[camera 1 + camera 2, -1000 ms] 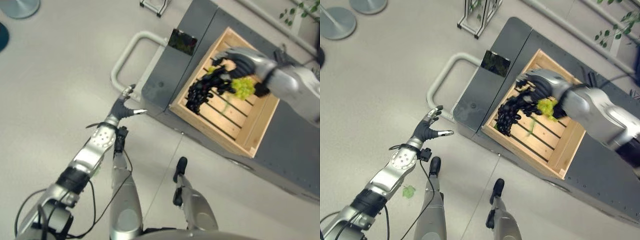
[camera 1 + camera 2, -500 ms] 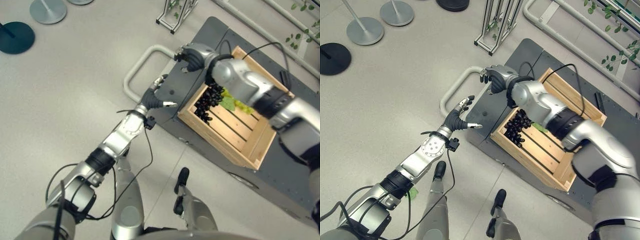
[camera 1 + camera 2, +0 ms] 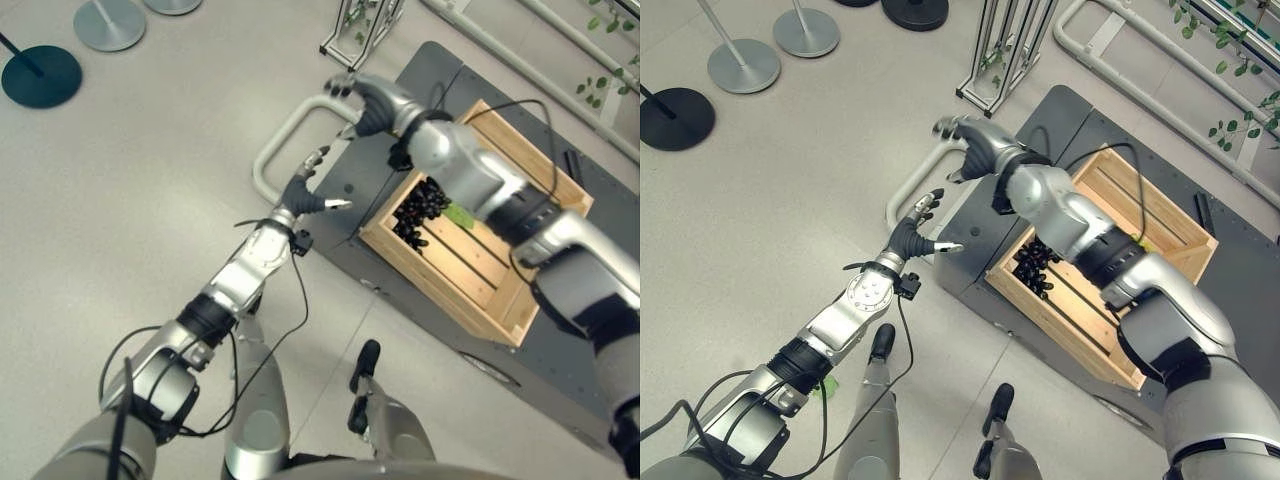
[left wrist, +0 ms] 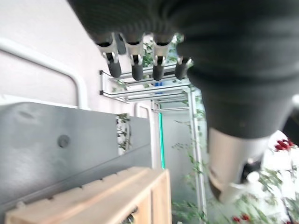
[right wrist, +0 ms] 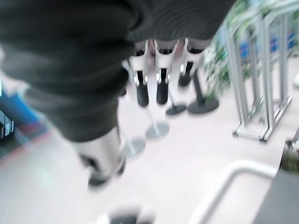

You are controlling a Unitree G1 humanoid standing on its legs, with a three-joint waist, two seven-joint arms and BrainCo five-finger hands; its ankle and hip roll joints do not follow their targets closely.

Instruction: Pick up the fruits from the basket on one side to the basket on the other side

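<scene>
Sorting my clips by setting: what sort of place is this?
Probably an indoor lab or demo hall: bare grey floor, round stanchion bases, and a grey cart carrying a wooden crate of grapes.

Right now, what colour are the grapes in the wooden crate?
The bunch of grapes is dark purple-black, in the wooden crate; clearest in left eye view.

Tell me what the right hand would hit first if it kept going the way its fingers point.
Probably nothing near: the right hand, open and empty, points past the cart's white handle toward floor and stanchion bases; depth unclear.
</scene>
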